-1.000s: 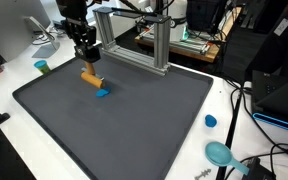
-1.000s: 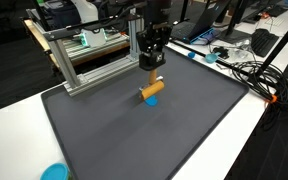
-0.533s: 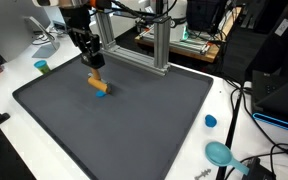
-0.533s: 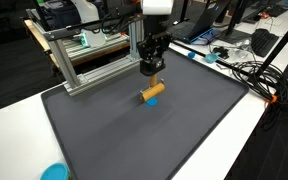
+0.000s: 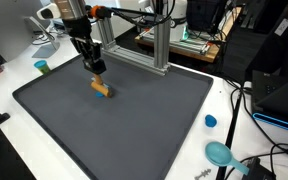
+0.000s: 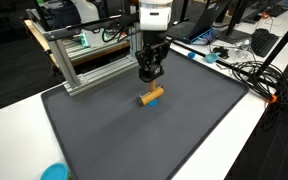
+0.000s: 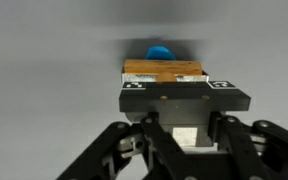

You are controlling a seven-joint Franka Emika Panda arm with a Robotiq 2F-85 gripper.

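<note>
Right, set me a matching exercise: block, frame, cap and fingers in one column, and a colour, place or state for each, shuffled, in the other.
Things:
1. block
2. frame
3. cap
4. fingers

Descriptions:
A. partly open, holding the block
B. silver, behind the mat
C. tan
D. blue, on the white table beside the mat

Pairs: 1-C, 2-B, 3-D, 4-A
</note>
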